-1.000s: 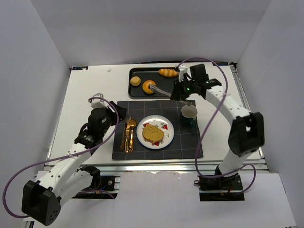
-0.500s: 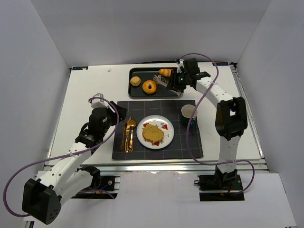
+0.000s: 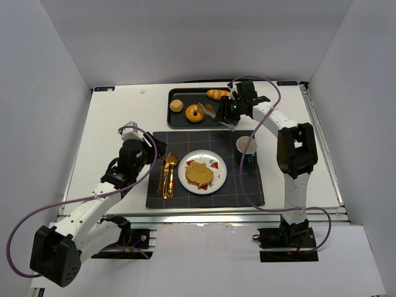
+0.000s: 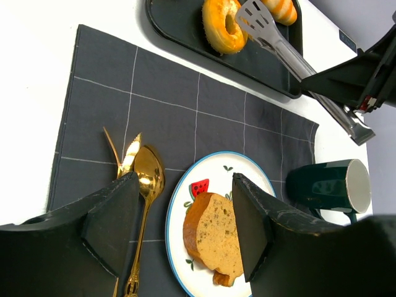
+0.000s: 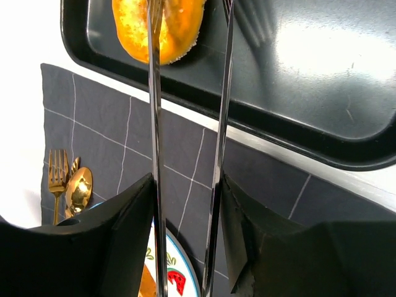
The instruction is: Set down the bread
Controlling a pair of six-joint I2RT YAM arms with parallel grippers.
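A slice of bread (image 3: 199,174) lies on the white plate (image 3: 218,180) on the dark placemat; it also shows in the left wrist view (image 4: 213,235). My right gripper (image 3: 231,110) (image 5: 187,179) holds metal tongs (image 3: 212,110) (image 5: 219,124). The tongs' tips reach over the black tray (image 3: 179,121), at the right side of the donut (image 3: 194,112) (image 5: 179,25); they hold nothing. My left gripper (image 3: 154,148) (image 4: 184,179) is open and empty, hovering by the tips of the gold cutlery (image 4: 145,179).
The tray also holds a croissant (image 3: 217,94) and a small bun (image 3: 177,105). A dark green mug (image 3: 247,148) stands on the placemat (image 3: 247,185) right of the plate, below the right forearm. Gold cutlery (image 3: 167,176) lies left of the plate.
The right arm has folded back toward the tray's right end, swinging the tongs with it; their tips stay over the tray by the donut. The left arm has barely moved.
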